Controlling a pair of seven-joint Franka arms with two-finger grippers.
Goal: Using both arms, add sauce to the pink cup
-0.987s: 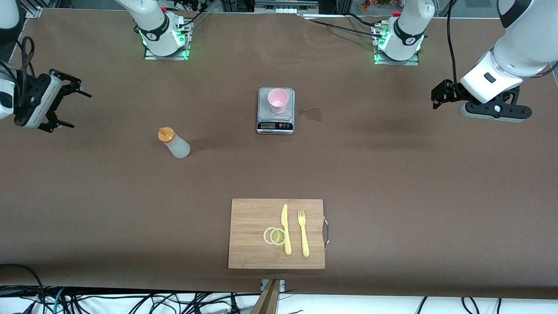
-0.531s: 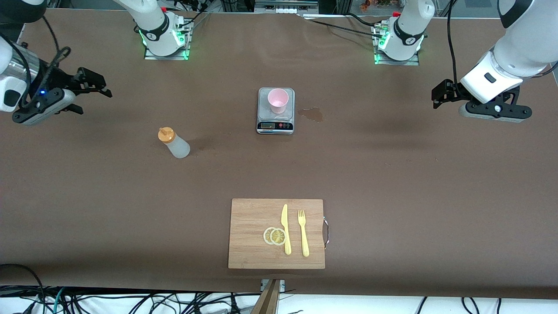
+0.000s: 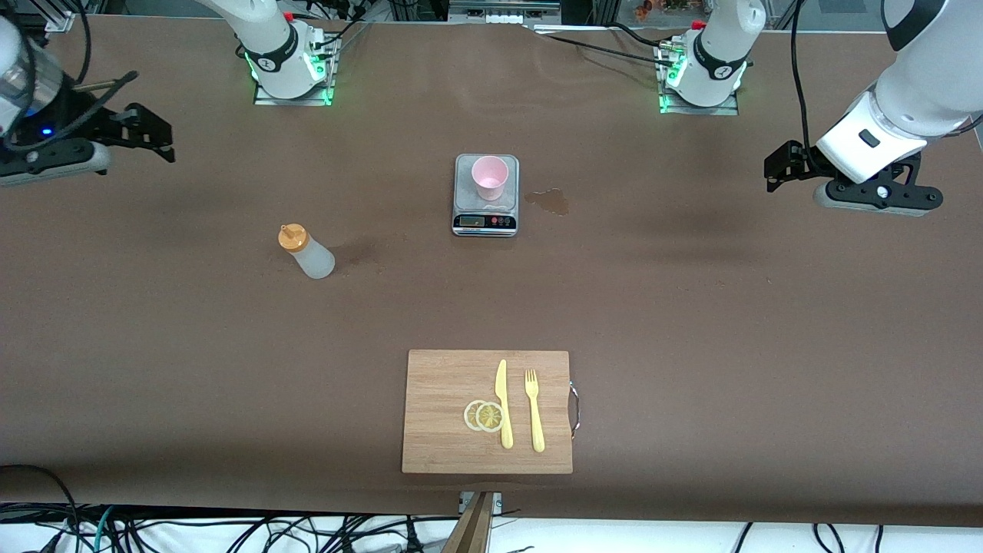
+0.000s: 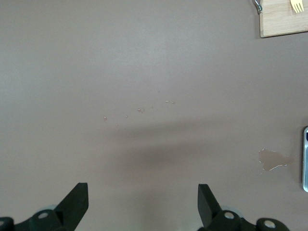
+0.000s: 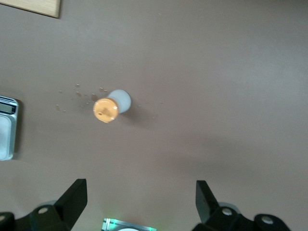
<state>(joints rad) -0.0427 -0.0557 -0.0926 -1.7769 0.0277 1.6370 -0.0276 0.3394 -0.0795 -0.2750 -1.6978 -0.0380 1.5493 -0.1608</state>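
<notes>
Front view: the pink cup (image 3: pixel 489 177) stands on a scale (image 3: pixel 485 195), the sauce (image 3: pixel 306 251) upright toward the right arm's end. The right gripper (image 3: pixel 146 132) and the left gripper (image 3: pixel 777 165) hang over bare table, both well apart from these.

Left wrist view: fingers (image 4: pixel 77 201) spread, empty.

Right wrist view: fingers (image 5: pixel 74 197) spread, sauce (image 5: pixel 110 106) ahead.

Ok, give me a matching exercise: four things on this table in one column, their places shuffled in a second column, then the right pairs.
Things:
1. pink cup
2. sauce bottle
3. lemon slices
4. spilled puddle

Places:
A. on the cutting board, beside the yellow knife
B. upright on the bare table, toward the right arm's end
C. on the kitchen scale
D. on the table beside the scale, toward the left arm's end

Pairs: 1-C, 2-B, 3-A, 4-D
</notes>
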